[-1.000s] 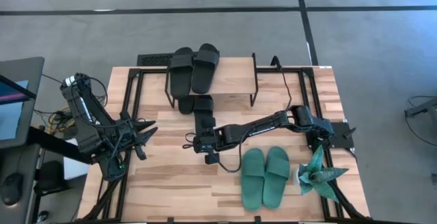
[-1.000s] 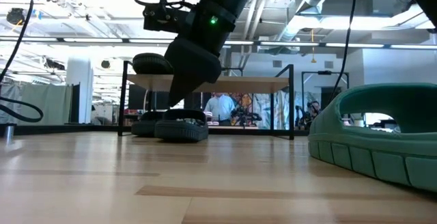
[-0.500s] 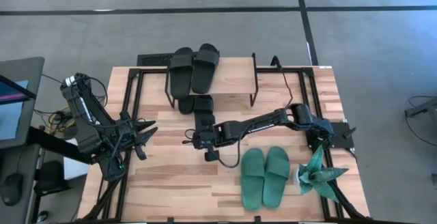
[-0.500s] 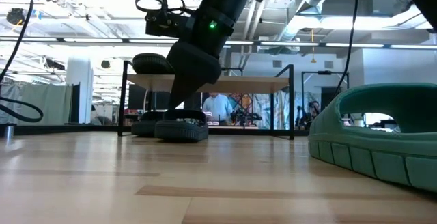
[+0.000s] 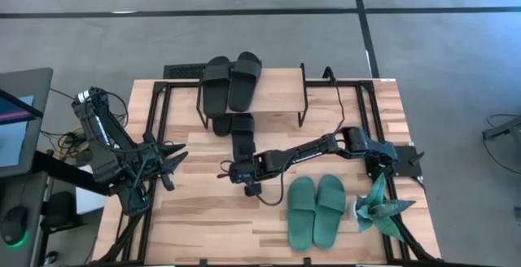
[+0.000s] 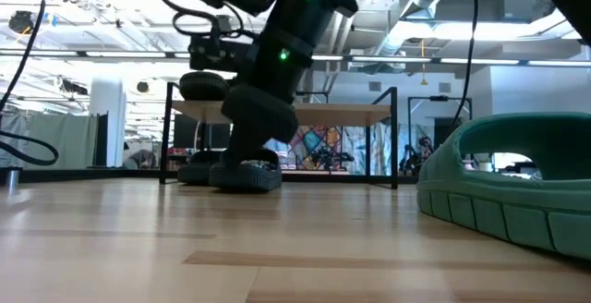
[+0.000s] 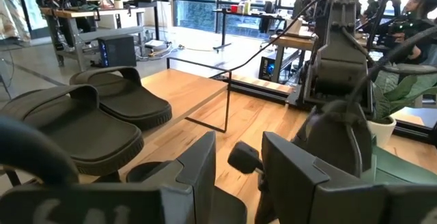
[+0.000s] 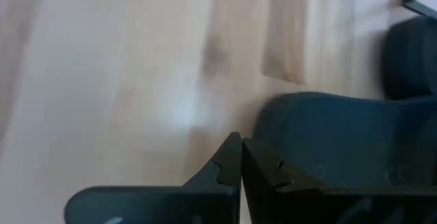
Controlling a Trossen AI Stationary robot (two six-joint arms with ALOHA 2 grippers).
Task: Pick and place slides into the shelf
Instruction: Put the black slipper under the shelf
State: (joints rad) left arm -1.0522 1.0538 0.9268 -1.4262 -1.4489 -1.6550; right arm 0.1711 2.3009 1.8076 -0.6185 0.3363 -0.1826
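Two black slides (image 5: 230,81) lie on the shelf's plank top (image 5: 277,96). Two more black slides (image 5: 221,125) (image 5: 242,130) rest with their soles on the table at the shelf's near side, their far ends under the plank. My right gripper (image 5: 241,161) is shut and slants down at the near end of the right one (image 8: 328,135). In the low view it stands over that slide (image 6: 245,174). A teal pair (image 5: 316,210) lies flat near the table's front. My left gripper (image 7: 239,149) waits open at the table's left, holding nothing. My right gripper's shut fingertips (image 8: 232,157) stand right beside the black slide's near end (image 8: 270,125), slanting down from the table's near side. Whether they touch it, I cannot tell. The slide lies flat on the table.
A spiky teal paper plant (image 5: 376,206) stands at the front right, beside the teal slides (image 6: 508,183). The shelf's thin black legs (image 5: 303,96) and the black frame rails (image 5: 159,112) border the work area. Bare wood lies at the front left (image 5: 203,218).
My right gripper has sunk a little toward the table and drawn slightly toward the table's left, staying shut. The black slide in front of it has not visibly moved.
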